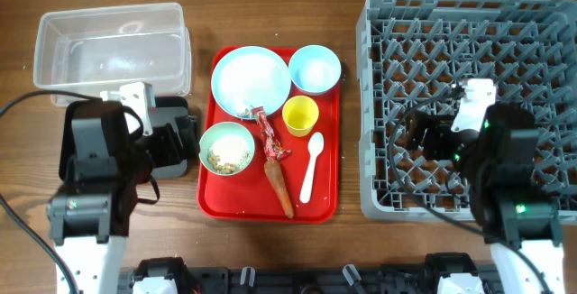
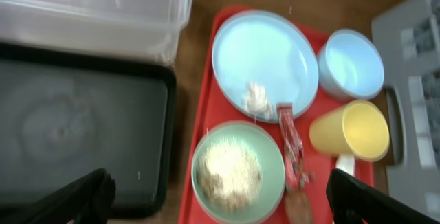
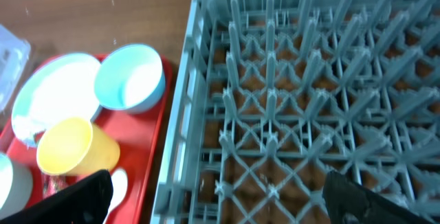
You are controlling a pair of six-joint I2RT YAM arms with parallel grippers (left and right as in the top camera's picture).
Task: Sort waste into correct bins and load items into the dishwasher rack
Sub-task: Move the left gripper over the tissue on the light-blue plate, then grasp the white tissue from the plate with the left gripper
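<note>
On the red serving tray point(image 1: 212, 199) sit a white plate point(image 1: 251, 79) with a white scrap point(image 2: 257, 99), a pale blue bowl point(image 1: 315, 68), a yellow cup point(image 1: 300, 115), a pale green bowl point(image 1: 226, 148) holding rice-like scraps point(image 2: 229, 170), a red wrapper point(image 1: 269, 137), a carrot point(image 1: 279, 186) and a white spoon point(image 1: 311, 166). The clear tub point(image 1: 112, 49) stands far left, the black tray point(image 2: 75, 124) under my left arm. My left gripper point(image 2: 220, 203) is open above the black tray. My right gripper point(image 3: 220, 196) is open and empty over the grey rack point(image 1: 469, 105).
The grey rack point(image 3: 309, 93) fills the right side. The red tray's left edge lies close to the black tray. Bare wood shows between the red tray and the rack, and along the front edge.
</note>
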